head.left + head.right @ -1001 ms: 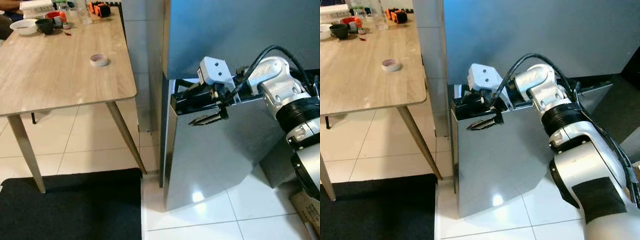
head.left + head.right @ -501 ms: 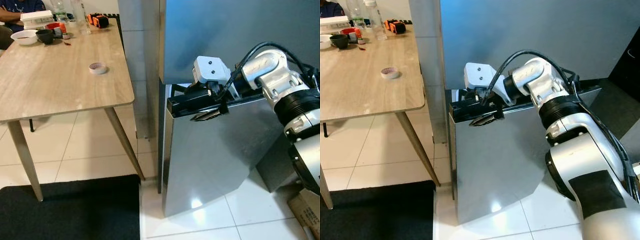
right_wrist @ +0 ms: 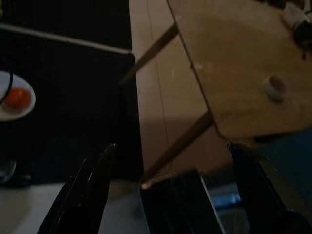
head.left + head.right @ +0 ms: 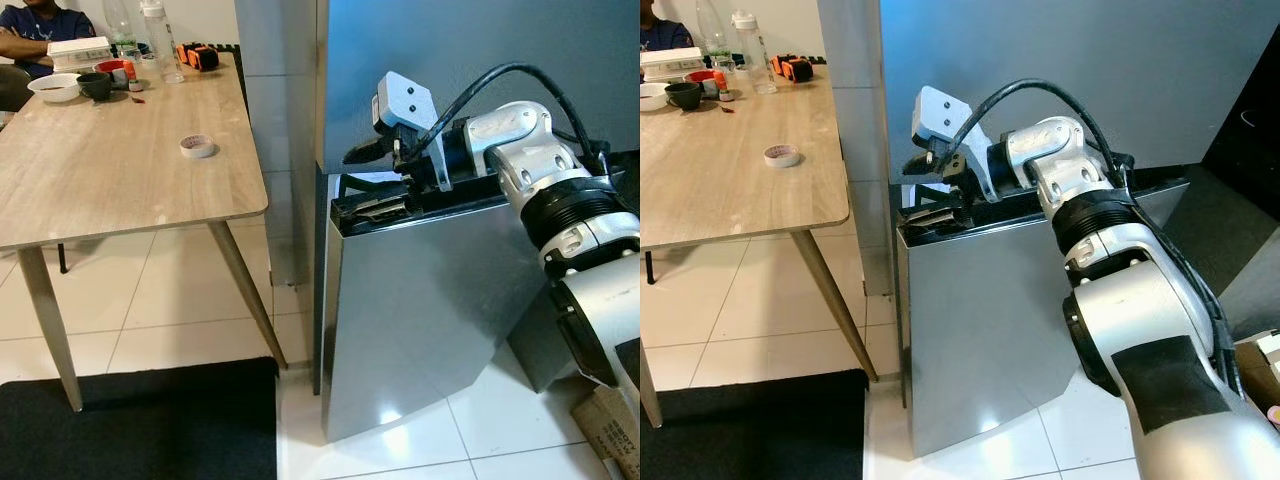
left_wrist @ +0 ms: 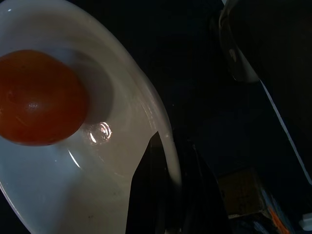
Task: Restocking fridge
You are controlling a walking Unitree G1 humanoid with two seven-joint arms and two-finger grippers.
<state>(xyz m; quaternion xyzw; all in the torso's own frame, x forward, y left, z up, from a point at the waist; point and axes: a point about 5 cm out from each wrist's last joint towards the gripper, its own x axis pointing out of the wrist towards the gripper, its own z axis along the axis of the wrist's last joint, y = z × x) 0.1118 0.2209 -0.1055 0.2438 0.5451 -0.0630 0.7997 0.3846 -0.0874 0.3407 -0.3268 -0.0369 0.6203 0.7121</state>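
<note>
The left wrist view is mostly dark: the left gripper point(image 5: 165, 195) pinches the rim of a white plate point(image 5: 122, 161), its fingers closed on it, and an orange-red round fruit point(image 5: 36, 97) lies on the plate beyond the fingertips. What stands past the plate is too dark to make out. The same plate shows small and dim far below the right gripper's fingers in the right wrist view.

The right gripper point(image 4: 372, 178) sits at the top corner of the fridge's lower door point(image 4: 430, 300), which stands ajar; its fingers point(image 3: 92, 190) are spread apart, one above the door's top edge and one just at it. The upper door point(image 4: 470, 70) is just behind the gripper. The fridge's inside is hidden by the door.

Well off to the gripper's side stands a wooden table point(image 4: 110, 190) with a roll of tape point(image 4: 198, 146), bowls point(image 4: 55, 87) and bottles point(image 4: 160, 40); a person's arm point(image 4: 30, 40) rests at its far end. A black mat point(image 4: 140, 420) lies on the floor below.
</note>
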